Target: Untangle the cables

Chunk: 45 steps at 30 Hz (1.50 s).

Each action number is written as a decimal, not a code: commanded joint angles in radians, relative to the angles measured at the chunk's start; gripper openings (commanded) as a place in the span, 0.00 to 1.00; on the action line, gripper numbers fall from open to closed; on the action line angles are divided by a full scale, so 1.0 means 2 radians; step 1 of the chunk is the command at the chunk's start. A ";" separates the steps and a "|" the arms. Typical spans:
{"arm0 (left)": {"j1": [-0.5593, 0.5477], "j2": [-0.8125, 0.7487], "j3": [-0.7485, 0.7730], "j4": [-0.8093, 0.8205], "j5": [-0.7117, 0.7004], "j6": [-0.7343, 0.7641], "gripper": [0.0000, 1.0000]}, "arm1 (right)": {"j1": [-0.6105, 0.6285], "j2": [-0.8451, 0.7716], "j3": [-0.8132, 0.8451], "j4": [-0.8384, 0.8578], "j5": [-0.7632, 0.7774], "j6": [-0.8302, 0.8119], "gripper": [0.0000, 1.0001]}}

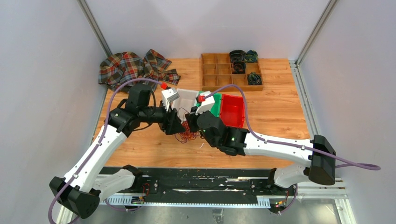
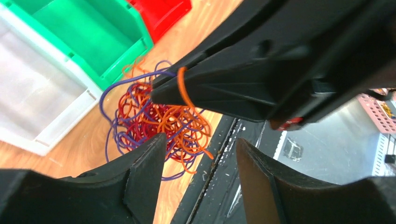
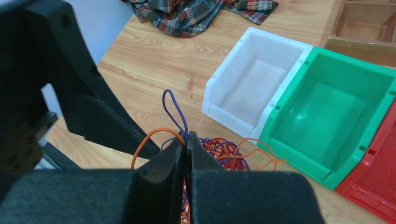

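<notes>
A tangle of red, orange and purple cables hangs from my right gripper above the wooden table in front of the bins; it also shows in the left wrist view and the right wrist view. My right gripper is shut on strands of the tangle: a purple loop and an orange loop stick out of its closed jaws just above the bundle. My left gripper is open and empty, just left of the tangle, facing the right gripper's closed fingers.
A white bin, a green bin and a red bin stand side by side just behind the tangle. A wooden compartment tray with coiled cables is at the back. A plaid cloth lies back left.
</notes>
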 commanded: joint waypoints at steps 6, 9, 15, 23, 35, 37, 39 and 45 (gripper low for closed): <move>-0.003 0.006 -0.008 0.068 -0.061 -0.074 0.41 | 0.012 -0.007 0.012 0.005 0.019 0.004 0.01; -0.002 0.008 -0.006 0.072 -0.046 -0.087 0.33 | 0.012 -0.009 0.009 0.006 0.018 0.006 0.01; -0.002 0.005 -0.010 0.070 -0.036 -0.091 0.24 | 0.012 -0.014 0.005 0.008 0.016 0.006 0.01; -0.002 0.003 0.024 0.021 -0.067 -0.051 0.01 | 0.012 -0.024 -0.009 0.022 0.025 0.004 0.05; -0.002 -0.009 0.077 -0.066 -0.035 -0.019 0.01 | 0.012 0.008 -0.012 0.082 -0.017 -0.026 0.46; -0.002 -0.007 0.087 -0.070 -0.033 -0.018 0.01 | 0.012 0.010 -0.016 0.082 -0.020 -0.025 0.47; -0.002 -0.003 0.102 -0.075 -0.023 -0.021 0.01 | 0.012 0.010 -0.022 0.090 -0.016 -0.026 0.48; -0.002 0.019 0.185 -0.093 0.000 -0.027 0.01 | 0.012 0.024 -0.046 0.144 -0.017 -0.036 0.51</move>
